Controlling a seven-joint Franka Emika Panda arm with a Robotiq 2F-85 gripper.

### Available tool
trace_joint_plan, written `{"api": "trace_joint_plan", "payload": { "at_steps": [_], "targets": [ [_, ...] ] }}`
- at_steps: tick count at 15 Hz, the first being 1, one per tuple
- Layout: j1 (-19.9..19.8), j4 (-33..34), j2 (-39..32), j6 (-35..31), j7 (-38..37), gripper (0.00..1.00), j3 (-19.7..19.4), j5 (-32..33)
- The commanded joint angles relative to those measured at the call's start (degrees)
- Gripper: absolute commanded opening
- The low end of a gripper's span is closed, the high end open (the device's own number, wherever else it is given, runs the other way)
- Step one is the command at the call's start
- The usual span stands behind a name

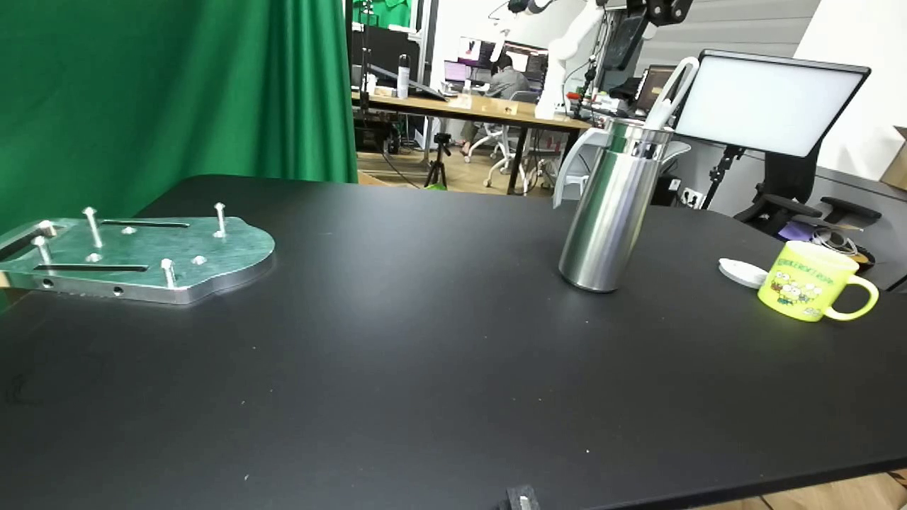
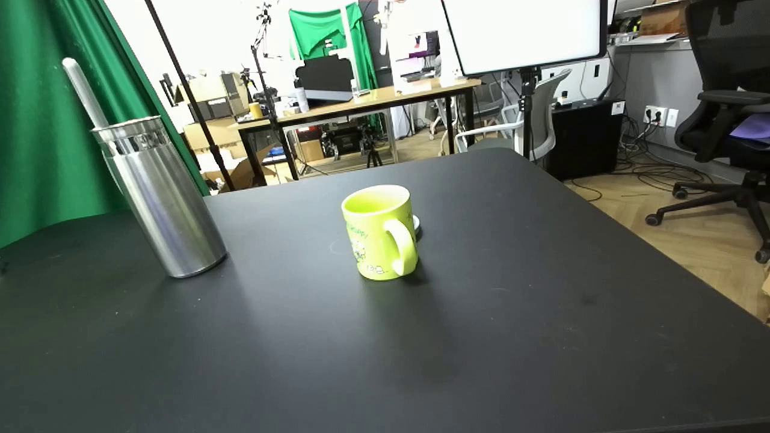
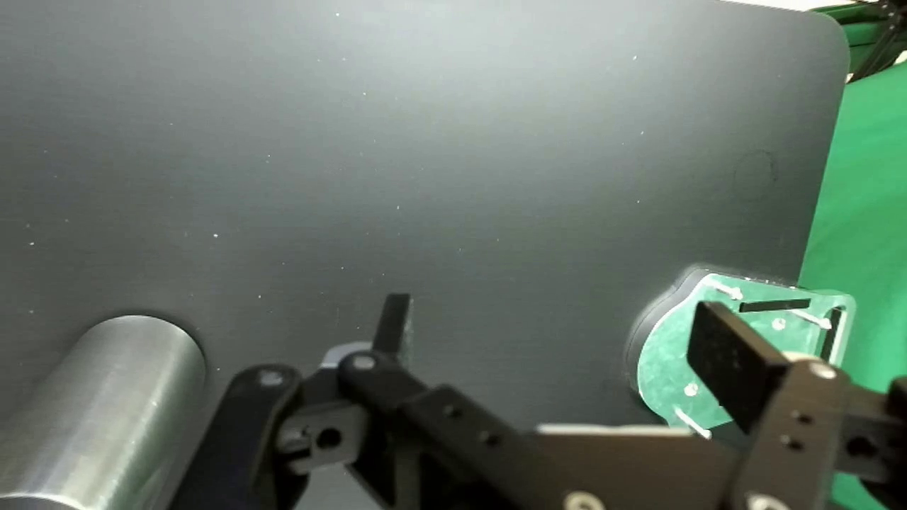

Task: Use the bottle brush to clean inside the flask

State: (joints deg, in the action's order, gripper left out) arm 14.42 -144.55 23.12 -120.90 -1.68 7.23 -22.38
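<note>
Gripper closest in wrist view: black bolted linkages, flat slab fingers, jaws spread wide, black table visible between them. Flask stands on the table: tall brushed-steel cylinder, mirror-polished band at neck, pale curved side handle. Bottle brush is in the flask mouth, smooth pale handle poking up at a tilt in both exterior views, looped end; lower part hidden. Mug: yellow-green, cartoon print, white disc just beside it. Well apart from the flask: thick plate, greenish face, slotted, silvery drilled edge, bolts sticking up. Green pleated curtain behind.
</note>
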Motion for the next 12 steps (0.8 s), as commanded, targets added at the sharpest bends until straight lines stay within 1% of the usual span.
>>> {"api": "trace_joint_plan", "payload": {
  "at_steps": [1,3,5,9,12],
  "targets": [
    [-2.05,2.05,-0.56,2.09,-1.38,1.00,1.48,5.25],
    [-3.05,3.78,-1.12,3.50,-1.57,1.00,1.89,9.82],
    [-3.34,5.93,-1.54,6.90,1.03,1.00,1.46,13.49],
    [-3.51,10.80,-2.13,14.84,10.65,1.00,0.16,19.74],
    [-3.36,14.56,-3.15,19.10,21.90,1.00,-1.76,22.82]
  ]
}}
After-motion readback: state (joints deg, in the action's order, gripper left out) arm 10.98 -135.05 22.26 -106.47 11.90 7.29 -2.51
